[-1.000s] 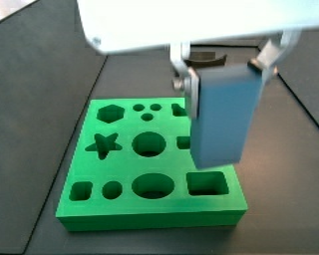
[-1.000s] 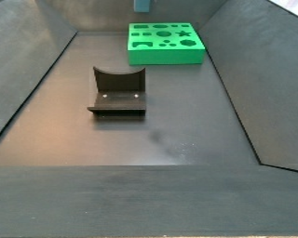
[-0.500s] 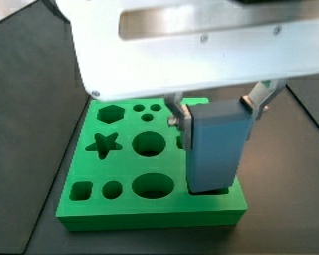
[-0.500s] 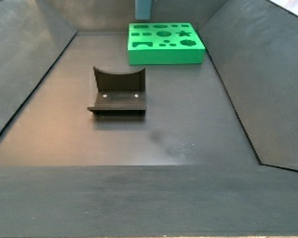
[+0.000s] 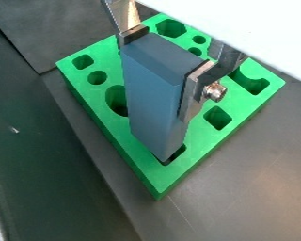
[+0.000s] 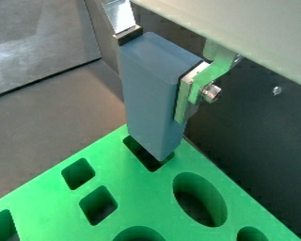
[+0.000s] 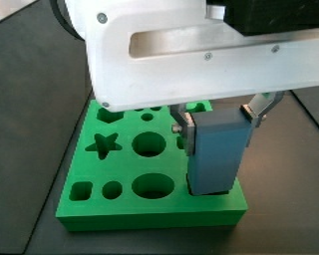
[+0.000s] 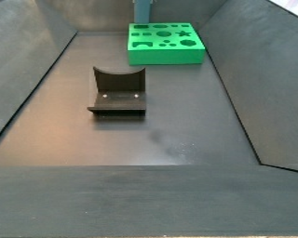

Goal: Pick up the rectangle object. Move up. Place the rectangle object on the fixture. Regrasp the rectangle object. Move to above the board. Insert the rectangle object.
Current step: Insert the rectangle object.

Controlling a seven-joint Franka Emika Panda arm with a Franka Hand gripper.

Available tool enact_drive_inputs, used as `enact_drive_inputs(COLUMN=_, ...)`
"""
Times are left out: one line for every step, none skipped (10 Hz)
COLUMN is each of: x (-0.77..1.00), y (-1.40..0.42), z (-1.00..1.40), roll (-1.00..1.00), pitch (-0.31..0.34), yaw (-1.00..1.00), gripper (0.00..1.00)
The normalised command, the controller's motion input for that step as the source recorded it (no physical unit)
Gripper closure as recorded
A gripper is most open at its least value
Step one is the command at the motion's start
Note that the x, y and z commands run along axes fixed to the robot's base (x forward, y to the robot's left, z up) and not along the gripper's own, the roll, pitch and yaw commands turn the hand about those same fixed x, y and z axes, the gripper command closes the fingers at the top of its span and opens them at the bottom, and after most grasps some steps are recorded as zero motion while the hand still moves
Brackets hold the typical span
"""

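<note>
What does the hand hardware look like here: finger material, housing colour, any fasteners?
The hand, above the board, has flat silver metal plate fingers, one bearing a round silver screw head. In a side view, its housing is glossy white with a slot-shaped recess and small dark fasteners. A black cable is visible.

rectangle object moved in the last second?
Yes. Held by the gripper, the rectangle object has dropped toward the board; its lower end now sits at the square hole near the board's corner.

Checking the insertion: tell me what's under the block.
The block, held in the gripper, has its lower end in a rectangular hole of the board. The hole's bottom and the block's tip are hidden.
</note>
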Motion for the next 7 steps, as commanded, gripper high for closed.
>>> enact_drive_inputs(x=0.05, y=0.0, z=-0.21, roll=0.11, pitch=-0.014, yaw=-0.04, gripper=1.0)
enact_drive_inputs(x=0.03, y=0.0, z=-0.17, roll=0.09, pitch=-0.017, yaw=-0.08, gripper=1.0)
enact_drive_inputs(x=0.02, y=0.0, z=-0.16, roll=0.08, pitch=-0.019, yaw=-0.09, gripper=1.0)
enact_drive_inputs(x=0.04, y=0.0, z=-0.12, roll=0.06, pitch=-0.013, yaw=-0.07, gripper=1.0)
enact_drive_inputs(x=0.06, y=-0.02, z=-0.07, roll=0.06, pitch=-0.003, yaw=-0.15, gripper=1.0)
enact_drive_inputs(x=0.07, y=-0.03, z=-0.08, roll=0.05, pitch=-0.014, yaw=-0.2, gripper=1.0)
enact_drive_inputs(x=0.1, y=0.0, z=-0.06, roll=0.04, pitch=0.0, yaw=-0.18, gripper=1.0)
